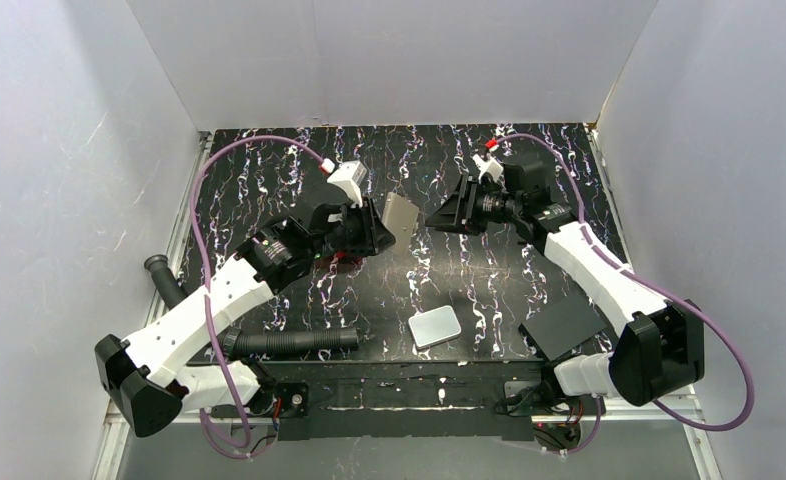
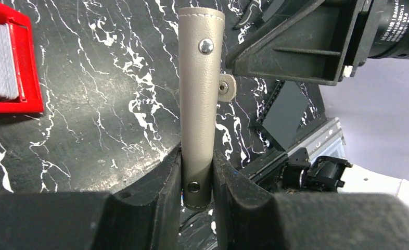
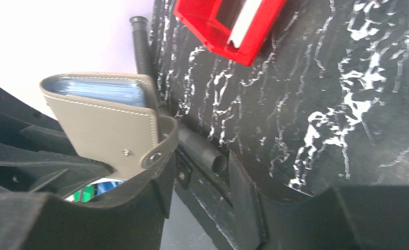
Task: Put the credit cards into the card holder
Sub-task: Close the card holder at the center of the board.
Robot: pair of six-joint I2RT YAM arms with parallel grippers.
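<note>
The left gripper (image 2: pixel 197 156) is closed narrow on the card holder (image 2: pixel 200 94), pinching the end nearest the wrist between both fingers. Its own camera sees the holder edge-on, as a slim grey-brown bar with two metal snaps and a small strap tab (image 2: pixel 226 87) sticking out to the right.

From above, the same holder shows as a flat pale square held off the table (image 1: pixel 489 280), in the middle of the far half, between the two claws. The right gripper (image 3: pixel 202 172) faces it from the right, its jaws standing apart with nothing between them. In its own view the strap curls at the tip of one finger, though I cannot tell whether it touches.

Only the right wrist view looks into the holder's open mouth, where pale blue plastic sleeves (image 3: pixel 106 91) sit stacked inside. Credit cards lie in the red tray (image 2: pixel 28 67). The left wrist camera shows a grey stack in it, left of the holder, while the top camera catches only a sliver of red under the left arm.

The top view shows a white slab (image 1: pixel 435 327) near the near edge at centre, a black sheet (image 1: pixel 567 325) to its right, and a ribbed black hose (image 1: pixel 289 343) to its left.
</note>
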